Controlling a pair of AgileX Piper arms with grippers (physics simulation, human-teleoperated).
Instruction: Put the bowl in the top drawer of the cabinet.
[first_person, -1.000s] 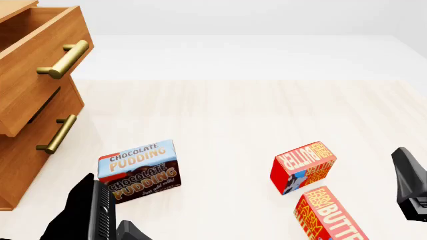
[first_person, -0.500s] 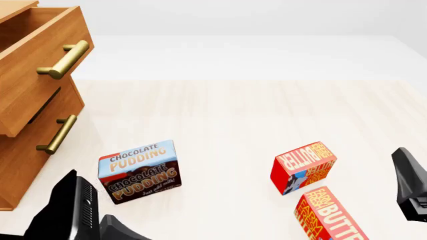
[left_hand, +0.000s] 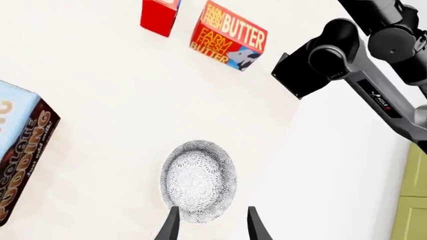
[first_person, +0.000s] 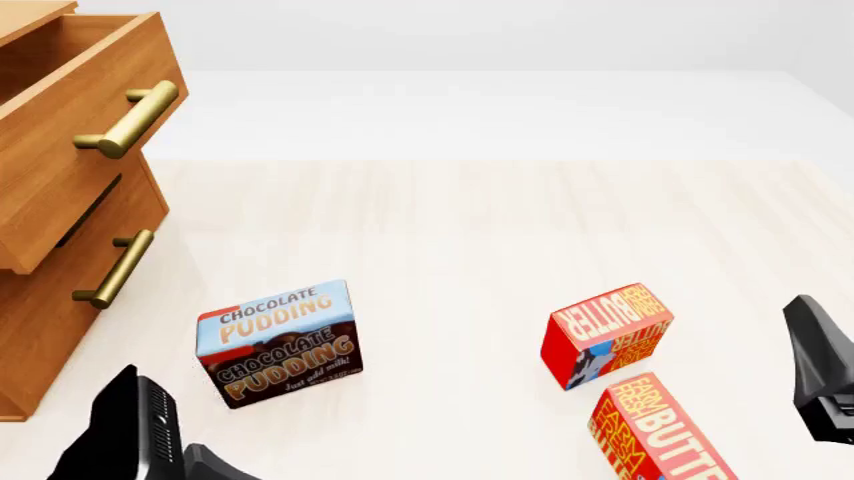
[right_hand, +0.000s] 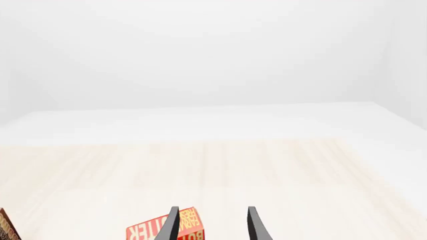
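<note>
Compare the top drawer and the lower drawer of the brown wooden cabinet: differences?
The top drawer is pulled out, its inside showing; the lower drawer sits further back, its inside hidden. The top drawer's brass bar handle therefore stands further out than the lower drawer's brass handle. Both belong to the cabinet and have warm brown wood fronts.

Read "CHOCOLATE PUDDING" twice on the blue-and-brown cardboard box (first_person: 279, 342); "FARM FRESH BUTTER" on both red cardboard boxes (first_person: 607, 335) (first_person: 662, 432); small illegible white lettering on the right arm's grey link (left_hand: 377, 100).
</note>
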